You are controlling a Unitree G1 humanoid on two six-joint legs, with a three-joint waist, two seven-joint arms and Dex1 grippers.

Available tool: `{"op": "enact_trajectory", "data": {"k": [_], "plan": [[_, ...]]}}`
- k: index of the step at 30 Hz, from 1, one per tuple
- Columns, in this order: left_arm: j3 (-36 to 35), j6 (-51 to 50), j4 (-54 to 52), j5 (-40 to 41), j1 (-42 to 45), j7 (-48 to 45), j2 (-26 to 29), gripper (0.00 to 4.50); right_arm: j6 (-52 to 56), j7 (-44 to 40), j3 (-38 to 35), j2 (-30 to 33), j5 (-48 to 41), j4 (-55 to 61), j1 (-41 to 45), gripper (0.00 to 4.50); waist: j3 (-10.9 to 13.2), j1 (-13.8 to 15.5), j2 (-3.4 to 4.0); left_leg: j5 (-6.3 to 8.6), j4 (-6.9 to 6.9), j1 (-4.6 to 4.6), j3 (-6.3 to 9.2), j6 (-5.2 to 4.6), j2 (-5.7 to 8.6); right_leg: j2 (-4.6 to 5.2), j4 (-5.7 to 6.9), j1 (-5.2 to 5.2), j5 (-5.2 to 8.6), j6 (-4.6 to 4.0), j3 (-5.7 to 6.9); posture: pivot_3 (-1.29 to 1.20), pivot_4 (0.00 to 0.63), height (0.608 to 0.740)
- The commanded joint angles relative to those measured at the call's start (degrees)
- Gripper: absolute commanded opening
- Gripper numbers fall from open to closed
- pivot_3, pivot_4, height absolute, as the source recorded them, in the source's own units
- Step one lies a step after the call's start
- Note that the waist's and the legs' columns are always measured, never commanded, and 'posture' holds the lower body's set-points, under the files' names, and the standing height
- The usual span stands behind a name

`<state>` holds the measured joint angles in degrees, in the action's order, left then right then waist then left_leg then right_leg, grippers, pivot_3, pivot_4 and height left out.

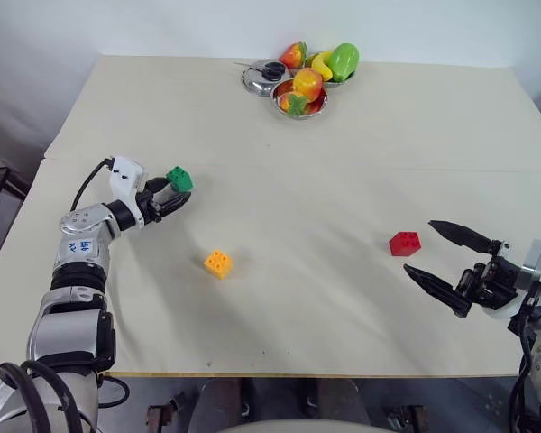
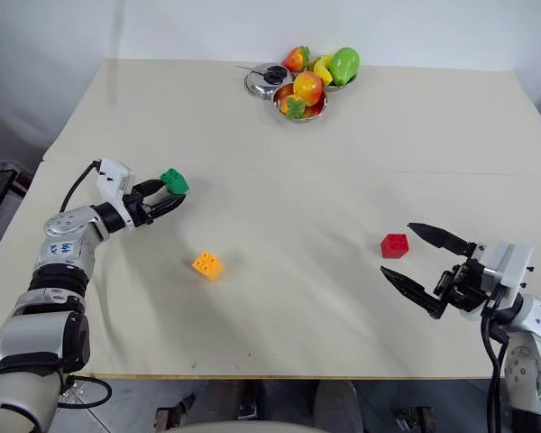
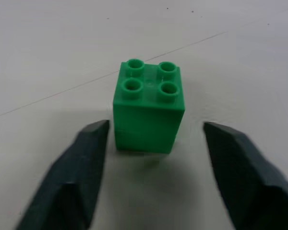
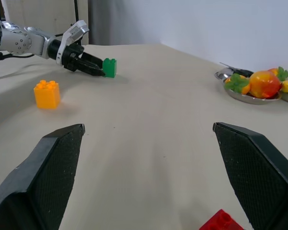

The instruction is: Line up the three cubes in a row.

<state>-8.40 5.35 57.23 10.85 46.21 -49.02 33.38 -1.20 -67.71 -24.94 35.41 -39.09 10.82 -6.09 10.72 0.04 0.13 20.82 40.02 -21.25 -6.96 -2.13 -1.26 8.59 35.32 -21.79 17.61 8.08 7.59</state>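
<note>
1. My left hand (image 3: 151,139) was at the green cube (image 1: 179,179) on the left side of the surface (image 1: 343,135), its two fingers (image 3: 81,163) apart on either side of the cube's base with a gap showing on each side, so nothing was clamped yet.
2. The green cube stood upright on the surface, studs up.
3. The yellow-orange cube (image 1: 218,263) sat nearer to me and a little toward the middle, well apart from the green one.
4. The red cube (image 1: 405,244) lay far over on the right, just beside the upper finger of my right hand (image 1: 437,253), whose fingers were spread wide and held nothing.
5. I judged the step in hand to be the grasp of the green cube; none of the three was in a row yet.
6. The next move called for closing squarely on the cube's flat sides, then carrying it toward the yellow-orange one.
</note>
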Motion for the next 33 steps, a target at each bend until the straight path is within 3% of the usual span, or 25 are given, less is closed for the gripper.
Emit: {"op": "enact_trajectory", "data": {"k": [1, 3, 9, 15, 20, 30, 33], "plan": [[-0.66, 2.71, 0.04, 0.09, 1.66, -1.45, 0.06, 2.06, -1.11, 0.81, -1.62, -0.37, -0.66, 2.12, -1.70, 4.50, 0.01, 0.08, -0.02, 0.00, 0.00, 0.00, 0.01, 0.00, -0.01, 0.00, 0.00, 0.00, 0.00, 0.00, 0.00, 0.00, 0.150, 0.740], [-0.31, 3.08, 0.44, -0.11, 2.13, -2.38, -0.16, 1.48, -1.29, 1.02, -1.77, -0.37, -0.68, 2.36, -2.47, 4.50, 0.01, 0.10, -0.02, 0.00, 0.01, 0.00, 0.03, 0.00, -0.01, 0.00, 0.01, 0.00, 0.00, 0.00, 0.01, 0.00, 0.150, 0.740], [1.94, 3.71, -3.01, 0.88, 4.72, -11.22, -3.49, 1.45, -1.68, 0.91, -2.92, 0.27, -0.69, 2.75, -5.27, 4.50, 0.01, 0.29, -0.04, -0.01, 0.04, 0.00, 0.02, -0.01, 0.02, 0.00, 0.02, 0.02, 0.00, 0.00, 0.01, 0.00, 0.150, 0.740], [13.52, -6.33, -23.22, 0.35, 6.44, -23.90, -9.88, 1.45, -1.38, 0.57, -5.36, 1.55, -1.22, 3.08, -7.97, 4.50, 0.02, 1.29, -0.05, -0.01, 0.07, -0.04, 0.00, -0.02, 0.06, -0.01, 0.00, 0.03, -0.02, 0.03, -0.01, 0.00, 0.150, 0.740], [21.26, -14.27, -28.48, -2.28, 8.97, -23.36, -16.00, 1.45, -1.03, 0.71, -6.59, 1.98, -1.62, 3.75, -8.98, 4.50, 0.02, 1.35, -0.05, -0.02, 0.07, 0.01, 0.01, -0.03, 0.06, -0.02, -0.01, 0.08, -0.02, 0.03, -0.02, 0.00, 0.150, 0.740], [30.46, -26.02, -27.81, -9.14, 14.50, -17.49, -25.24, 1.45, -1.39, 1.58, -7.65, 1.06, -1.67, 6.09, -12.18, 4.50, 0.02, 1.43, -0.05, -0.04, 0.07, 0.00, 0.05, -0.06, 0.05, -0.01, -0.10, 0.12, -0.03, 0.06, -0.02, 0.00, 0.150, 0.740], [31.70, -25.70, -23.32, -11.71, 15.56, -13.27, -28.23, 1.45, -1.86, 2.23, -7.47, 0.38, -1.54, 6.65, -12.58, 4.50, 0.02, 1.59, -0.05, -0.04, 0.07, 0.00, 0.11, -0.07, 0.05, -0.01, -0.17, 0.17, -0.04, 0.08, 0.01, 0.00, 0.150, 0.740]]}}
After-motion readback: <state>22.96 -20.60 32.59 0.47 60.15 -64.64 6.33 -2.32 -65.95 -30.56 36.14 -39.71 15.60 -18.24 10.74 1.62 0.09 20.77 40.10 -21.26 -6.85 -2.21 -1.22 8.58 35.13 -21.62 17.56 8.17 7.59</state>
